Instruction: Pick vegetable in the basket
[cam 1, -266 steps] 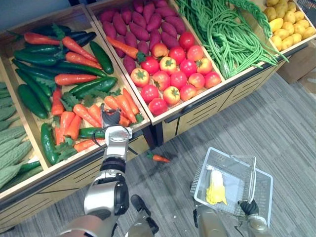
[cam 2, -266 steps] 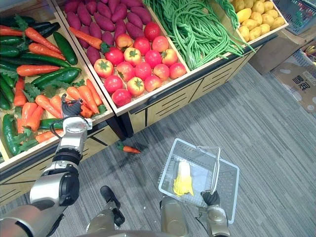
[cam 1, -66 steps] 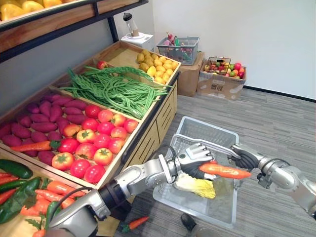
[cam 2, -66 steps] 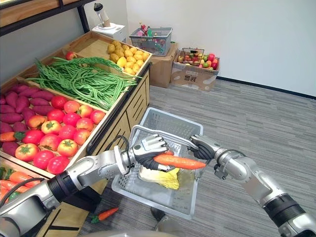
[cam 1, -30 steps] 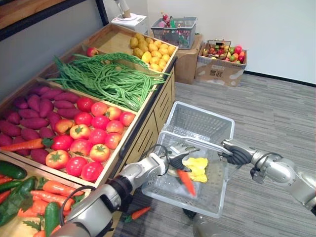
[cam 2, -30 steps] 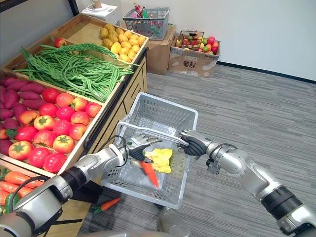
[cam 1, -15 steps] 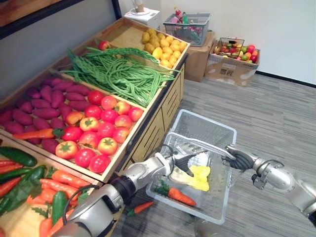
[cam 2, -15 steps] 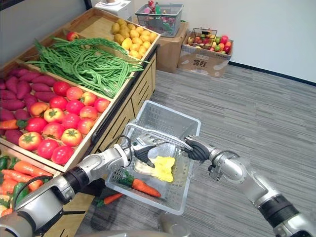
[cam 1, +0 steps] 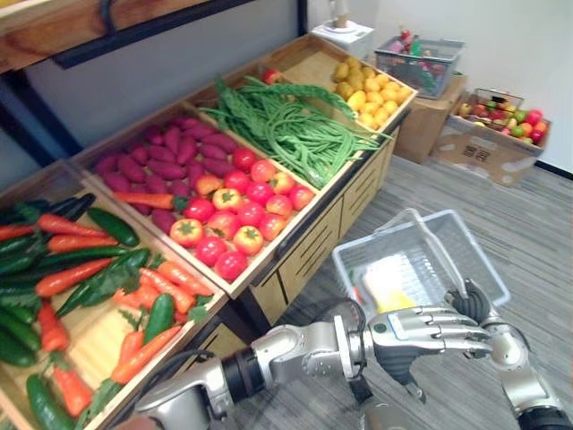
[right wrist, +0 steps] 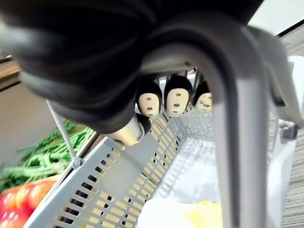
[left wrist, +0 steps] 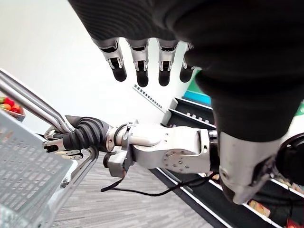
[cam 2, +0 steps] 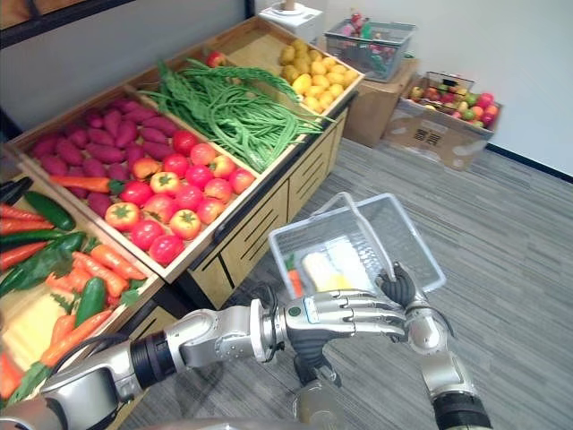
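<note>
Hovering open just in front of the basket (cam 1: pixel 482 253), my left hand (cam 2: pixel 347 315) is stretching its fingers (left wrist: pixel 141 71) out straight and is gripping nothing. My right hand (cam 2: pixel 399 287) is curling its fingers (right wrist: pixel 175 99) round the basket's handle (right wrist: pixel 230 118) and is carrying it in the air beside the counter's (cam 2: pixel 269 210) front edge. A carrot (cam 2: pixel 295 282) is lying inside, against the basket's wall on the counter's side, just beside a yellow vegetable (cam 2: pixel 327 267) in the middle. Tomatoes (cam 2: pixel 179 202) are sitting in the counter's bin nearest the basket, with green beans (cam 2: pixel 233 112) in the next one.
</note>
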`<state>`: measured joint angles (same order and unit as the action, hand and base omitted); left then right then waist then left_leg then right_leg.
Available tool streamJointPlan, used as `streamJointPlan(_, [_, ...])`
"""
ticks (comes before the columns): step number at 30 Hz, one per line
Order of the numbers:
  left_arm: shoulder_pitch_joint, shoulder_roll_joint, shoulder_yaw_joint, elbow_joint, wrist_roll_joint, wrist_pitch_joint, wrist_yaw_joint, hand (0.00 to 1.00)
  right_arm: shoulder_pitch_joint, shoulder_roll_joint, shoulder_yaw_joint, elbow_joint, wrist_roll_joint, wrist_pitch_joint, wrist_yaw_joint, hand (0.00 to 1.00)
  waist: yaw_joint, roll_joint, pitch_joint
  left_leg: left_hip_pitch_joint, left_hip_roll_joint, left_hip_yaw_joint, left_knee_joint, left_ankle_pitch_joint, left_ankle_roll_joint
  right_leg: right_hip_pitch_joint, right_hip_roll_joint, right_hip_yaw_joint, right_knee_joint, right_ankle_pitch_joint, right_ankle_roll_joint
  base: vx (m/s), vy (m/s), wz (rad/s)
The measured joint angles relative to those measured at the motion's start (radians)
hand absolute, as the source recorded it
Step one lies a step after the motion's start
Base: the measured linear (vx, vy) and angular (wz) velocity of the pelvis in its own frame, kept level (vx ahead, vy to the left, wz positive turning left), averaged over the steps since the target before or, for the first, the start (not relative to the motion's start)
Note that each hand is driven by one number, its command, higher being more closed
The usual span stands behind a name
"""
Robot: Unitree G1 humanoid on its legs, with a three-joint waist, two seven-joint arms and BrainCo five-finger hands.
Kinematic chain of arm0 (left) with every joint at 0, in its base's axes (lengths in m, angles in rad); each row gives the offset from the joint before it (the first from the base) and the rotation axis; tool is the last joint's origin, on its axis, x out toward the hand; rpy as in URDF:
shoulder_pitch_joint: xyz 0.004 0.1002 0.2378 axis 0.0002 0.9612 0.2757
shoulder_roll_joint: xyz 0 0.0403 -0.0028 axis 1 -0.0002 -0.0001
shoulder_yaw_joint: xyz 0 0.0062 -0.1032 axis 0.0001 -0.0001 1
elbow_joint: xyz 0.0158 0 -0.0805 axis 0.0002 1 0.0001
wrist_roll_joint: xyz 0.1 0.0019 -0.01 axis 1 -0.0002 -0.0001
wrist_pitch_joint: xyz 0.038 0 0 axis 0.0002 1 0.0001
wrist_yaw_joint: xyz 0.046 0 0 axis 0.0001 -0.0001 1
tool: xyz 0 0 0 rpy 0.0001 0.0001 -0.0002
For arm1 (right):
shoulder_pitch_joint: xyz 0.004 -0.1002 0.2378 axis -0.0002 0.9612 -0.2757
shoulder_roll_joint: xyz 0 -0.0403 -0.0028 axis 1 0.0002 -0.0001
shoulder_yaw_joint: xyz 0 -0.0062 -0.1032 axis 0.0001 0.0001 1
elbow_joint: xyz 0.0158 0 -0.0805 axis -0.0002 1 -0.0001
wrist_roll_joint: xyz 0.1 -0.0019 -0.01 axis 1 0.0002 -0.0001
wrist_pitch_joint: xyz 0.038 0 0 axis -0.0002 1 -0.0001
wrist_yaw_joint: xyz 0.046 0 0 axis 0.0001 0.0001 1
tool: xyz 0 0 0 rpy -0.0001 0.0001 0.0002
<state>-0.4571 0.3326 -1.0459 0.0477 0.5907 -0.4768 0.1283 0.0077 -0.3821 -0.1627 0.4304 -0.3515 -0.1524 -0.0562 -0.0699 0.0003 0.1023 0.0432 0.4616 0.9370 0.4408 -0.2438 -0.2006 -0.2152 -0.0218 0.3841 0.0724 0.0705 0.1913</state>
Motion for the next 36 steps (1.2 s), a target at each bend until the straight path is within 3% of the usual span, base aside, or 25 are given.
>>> streamJointPlan(1, [0.018, 0.0, 0.007, -0.008, -0.004, 0.0, -0.004, 0.0, 0.004, 0.017, -0.025, 0.016, 0.003, 0.002, -0.014, 1.0, 0.001, -0.001, 0.0, -0.011, -0.002, -0.022, -0.001, 0.002, 0.003, 0.005, -0.006, -0.017, 0.001, -0.003, -0.001, -0.02, -0.009, 1.01])
streamJointPlan(4, [0.155, 0.0, 0.157, -0.073, -0.075, 0.021, -0.016, 0.0, 0.061, 0.133, -0.207, 0.152, 0.05, 0.014, -0.09, 1.0, 0.044, -0.024, -0.004, -0.079, -0.051, -0.176, -0.045, 0.029, 0.039, 0.047, -0.066, -0.154, 0.002, -0.027, -0.004, -0.03, 0.002, 1.26])
streamJointPlan(7, [0.279, -0.028, 0.386, -0.115, -0.193, 0.063, -0.011, 0.0, 0.094, 0.205, -0.293, 0.302, 0.12, 0.02, -0.112, 1.0, 0.059, -0.053, -0.018, -0.133, -0.116, -0.302, -0.115, 0.075, 0.061, 0.072, -0.119, -0.273, 0.001, -0.04, -0.005, -0.02, 0.006, 1.34])
streamJointPlan(8, [0.34, -0.061, 0.536, -0.115, -0.262, 0.092, -0.004, 0.0, 0.103, 0.235, -0.333, 0.398, 0.138, 0.022, -0.113, 1.0, 0.074, -0.063, -0.025, -0.148, -0.157, -0.358, -0.167, 0.108, 0.069, 0.085, -0.143, -0.328, -0.001, -0.042, -0.009, 0.0, 0.003, 1.35])
streamJointPlan(13, [0.502, -0.163, 0.936, -0.112, -0.464, 0.178, 0.078, 0.0, 0.105, 0.289, -0.414, 0.627, 0.18, 0.067, -0.116, 1.0, 0.079, -0.068, -0.038, -0.16, -0.273, -0.508, -0.354, 0.235, 0.087, 0.133, -0.201, -0.474, -0.027, -0.069, -0.019, 0.02, -0.012, 1.03])
streamJointPlan(17, [0.584, -0.191, 1.1, -0.059, -0.577, 0.207, 0.11, 0.0, 0.111, 0.29, -0.444, 0.684, 0.205, 0.079, -0.125, 1.0, 0.082, -0.063, -0.051, -0.134, -0.316, -0.581, -0.507, 0.336, 0.096, 0.152, -0.201, -0.552, -0.028, -0.089, -0.05, -0.01, 0.006, 0.61])
streamJointPlan(22, [0.636, -0.223, 1.225, 0.076, -0.706, 0.246, 0.114, 0.0, 0.124, 0.307, -0.442, 0.685, 0.224, 0.082, -0.129, 1.0, 0.08, -0.07, -0.091, -0.126, -0.323, -0.633, -0.544, 0.36, 0.097, 0.172, -0.2, -0.603, -0.017, -0.13, -0.054, -0.01, 0.0, 0.34])
streamJointPlan(28, [0.641, -0.258, 1.43, 0.37, -0.691, 0.267, 0.185, 0.0, 0.125, 0.323, -0.385, 0.684, 0.241, 0.079, -0.128, 1.0, 0.078, -0.061, -0.115, -0.126, -0.326, -0.669, -0.545, 0.359, 0.096, 0.2, -0.201, -0.642, -0.024, -0.147, -0.049, 0.02, -0.007, 0.18])
streamJointPlan(32, [0.642, -0.27, 1.544, 0.632, -0.653, 0.293, 0.244, 0.0, 0.127, 0.333, -0.368, 0.685, 0.242, 0.073, -0.132, 1.0, 0.09, -0.08, -0.122, -0.13, -0.329, -0.689, -0.545, 0.353, 0.088, 0.217, -0.201, -0.665, -0.035, -0.157, -0.048, 0.07, -0.014, 0.14])
streamJointPlan(36, [0.64, -0.271, 1.595, 0.84, -0.604, 0.306, 0.244, 0.0, 0.113, 0.349, -0.368, 0.699, 0.242, 0.057, -0.134, 1.0, 0.09, -0.088, -0.122, -0.13, -0.333, -0.701, -0.545, 0.351, 0.087, 0.228, -0.201, -0.677, -0.038, -0.159, -0.051, 0.08, -0.013, 0.09])
